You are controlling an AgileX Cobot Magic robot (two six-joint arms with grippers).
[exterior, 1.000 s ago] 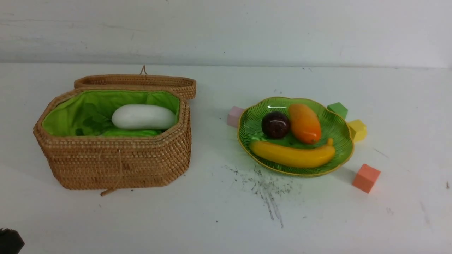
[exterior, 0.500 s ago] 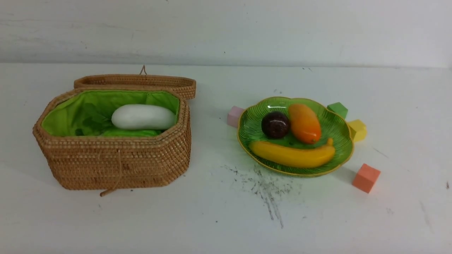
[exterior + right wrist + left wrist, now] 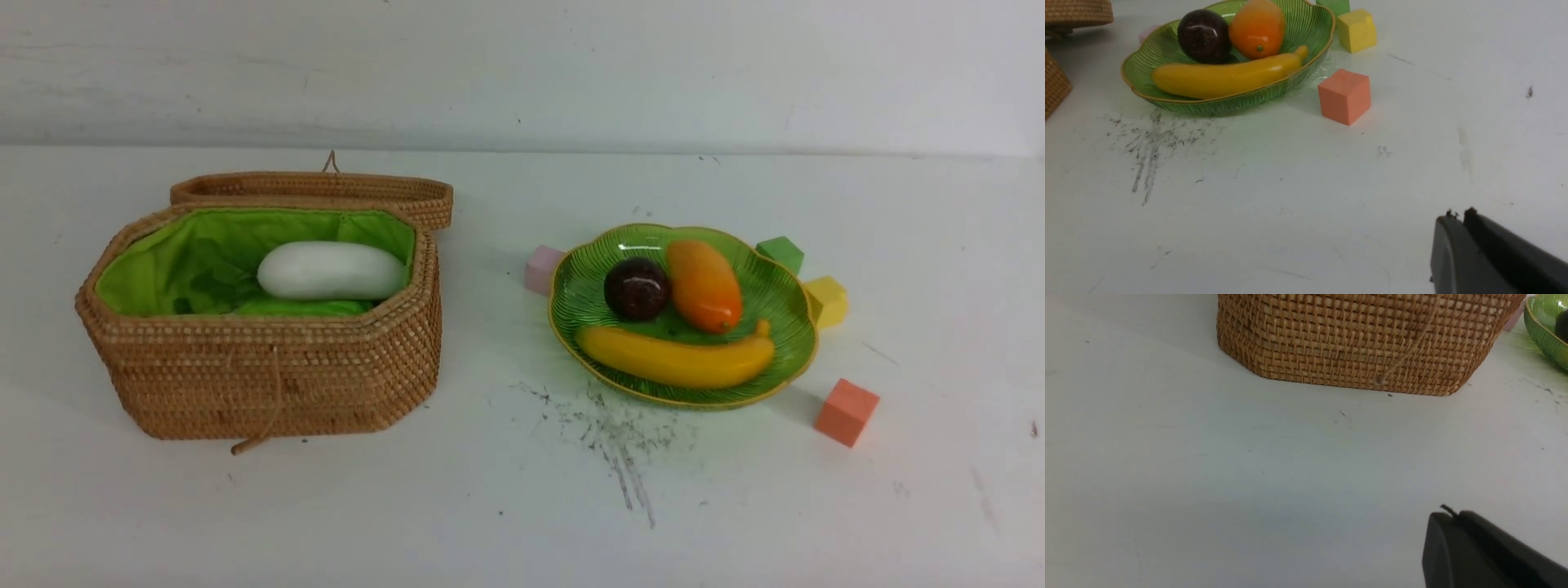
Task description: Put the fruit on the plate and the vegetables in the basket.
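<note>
Front view: neither pincer shows. The wicker basket (image 3: 269, 359) stands open on the bench (image 3: 506, 506), its lid (image 3: 326, 192) folded back behind it, with the white radish (image 3: 332, 270) lying on the green lining (image 3: 188, 261). Well apart from it sits the green plate (image 3: 784, 302), holding the banana (image 3: 678, 359) along its near rim, the mangosteen (image 3: 637, 288) and the mango (image 3: 704, 284) touching each other behind it. A pink cube (image 3: 543, 269), a green cube (image 3: 780, 253) and a yellow cube (image 3: 826, 300) sit right at the plate's edge; an orange cube (image 3: 846, 412) stands just off its near rim. A dark scuff patch (image 3: 612, 433) marks the bare bench in front of the plate.

Left wrist view: the left pincer (image 3: 1453, 522) has its jaws together, nothing between them. Bare bench separates it from the basket's woven wall (image 3: 1355, 339) ahead; a sliver of plate rim (image 3: 1545, 330) lies beyond the basket's corner.

Right wrist view: the right pincer (image 3: 1461, 222) has its jaws almost together, holding nothing. Open bench lies ahead of it; the orange cube (image 3: 1344, 96) is the nearest thing, with the plate (image 3: 1167, 61) and its three fruits beyond.
</note>
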